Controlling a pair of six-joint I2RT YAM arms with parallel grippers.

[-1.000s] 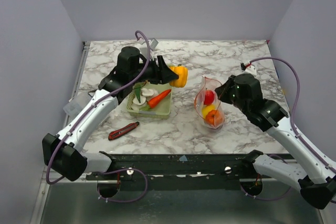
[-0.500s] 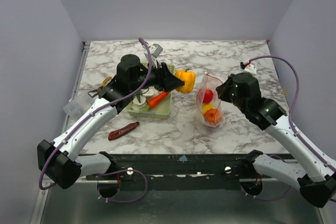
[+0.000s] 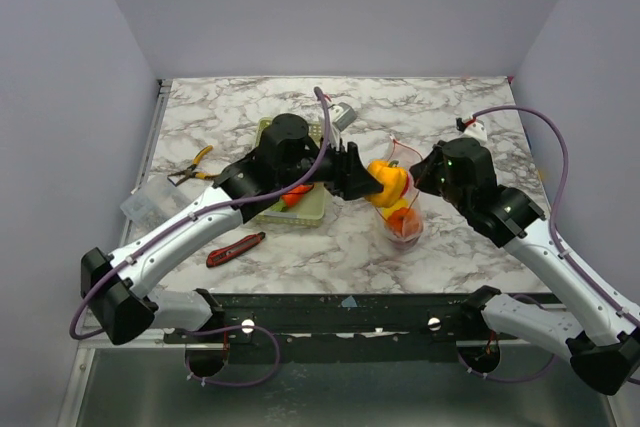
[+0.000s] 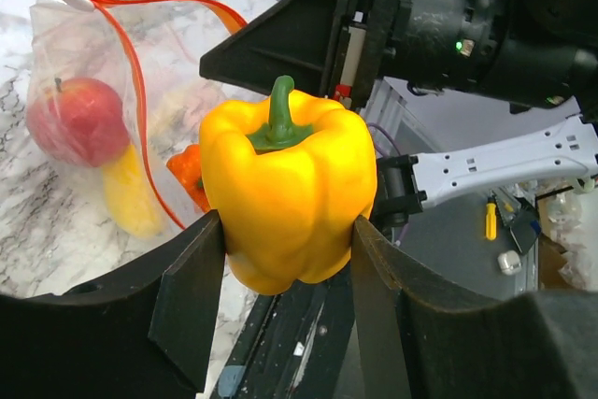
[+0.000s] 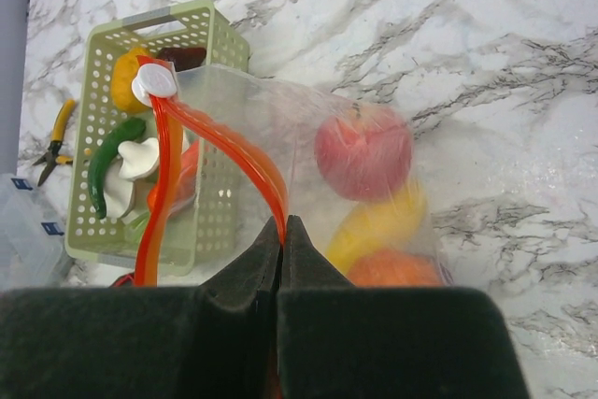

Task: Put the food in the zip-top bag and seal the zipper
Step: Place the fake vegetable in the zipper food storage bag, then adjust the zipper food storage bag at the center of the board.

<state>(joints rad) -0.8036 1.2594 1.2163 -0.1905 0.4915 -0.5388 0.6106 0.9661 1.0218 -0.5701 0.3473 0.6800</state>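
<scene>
My left gripper (image 3: 374, 181) (image 4: 285, 235) is shut on a yellow bell pepper (image 3: 389, 182) (image 4: 288, 193), stem up, held just above the open mouth of the zip-top bag (image 3: 405, 225) (image 4: 89, 58) (image 5: 374, 109). The bag stands on the marble with a red apple (image 5: 363, 151) (image 4: 75, 121), a yellow piece (image 5: 378, 221) and an orange fruit (image 5: 392, 270) inside. My right gripper (image 3: 420, 180) (image 5: 282, 221) is shut on the orange-red zipper (image 5: 224, 137) (image 4: 140, 72) and holds the mouth up. More food lies in the pale green basket (image 3: 310, 215) (image 5: 149, 21): a green chili (image 5: 110, 163), a white mushroom (image 5: 140, 158).
A red-and-black utility knife (image 3: 236, 248) lies near the front left. Yellow-handled pliers (image 3: 190, 164) (image 5: 51, 142) and a clear plastic box (image 3: 143, 205) sit by the left edge. The left arm stretches across the basket.
My left arm has carried the yellow pepper rightward from beside the basket to the bag's mouth. The right gripper has kept its hold on the zipper edge.
</scene>
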